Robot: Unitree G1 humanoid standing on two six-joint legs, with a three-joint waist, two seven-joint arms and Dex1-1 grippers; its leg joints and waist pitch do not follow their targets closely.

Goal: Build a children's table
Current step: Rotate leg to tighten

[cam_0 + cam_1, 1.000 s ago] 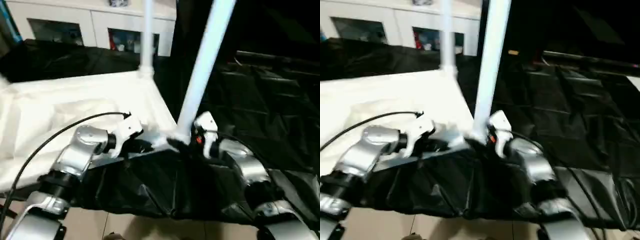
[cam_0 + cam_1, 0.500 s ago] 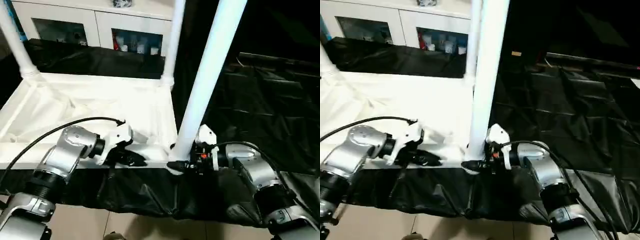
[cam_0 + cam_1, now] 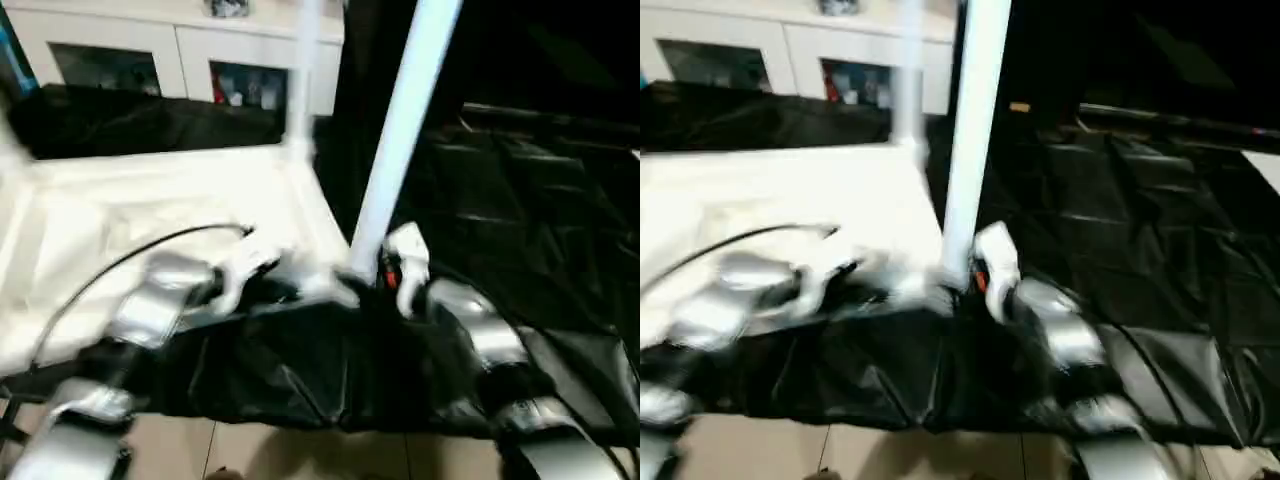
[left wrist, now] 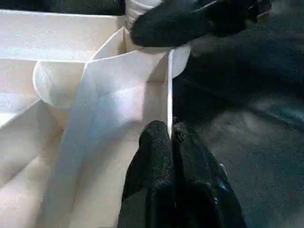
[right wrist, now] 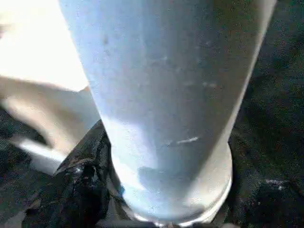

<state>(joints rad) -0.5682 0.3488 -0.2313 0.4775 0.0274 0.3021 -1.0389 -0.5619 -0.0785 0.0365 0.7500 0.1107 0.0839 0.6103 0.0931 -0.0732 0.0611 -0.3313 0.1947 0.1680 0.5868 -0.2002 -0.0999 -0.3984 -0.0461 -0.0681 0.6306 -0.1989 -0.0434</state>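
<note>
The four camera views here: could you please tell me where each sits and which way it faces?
Left and right eye views: on the head, looking down over both silver forearms at the upturned tabletop.
Left wrist view: along the left gripper, pinching the tabletop's rim.
Right wrist view: close on the near leg, between the right gripper's fingers.
Shared: the near leg's corner socket and the black sheet.

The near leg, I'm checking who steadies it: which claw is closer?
Right. The right claw is at the base of the near leg; the left claw pinches the tabletop's rim beside that corner.
</note>
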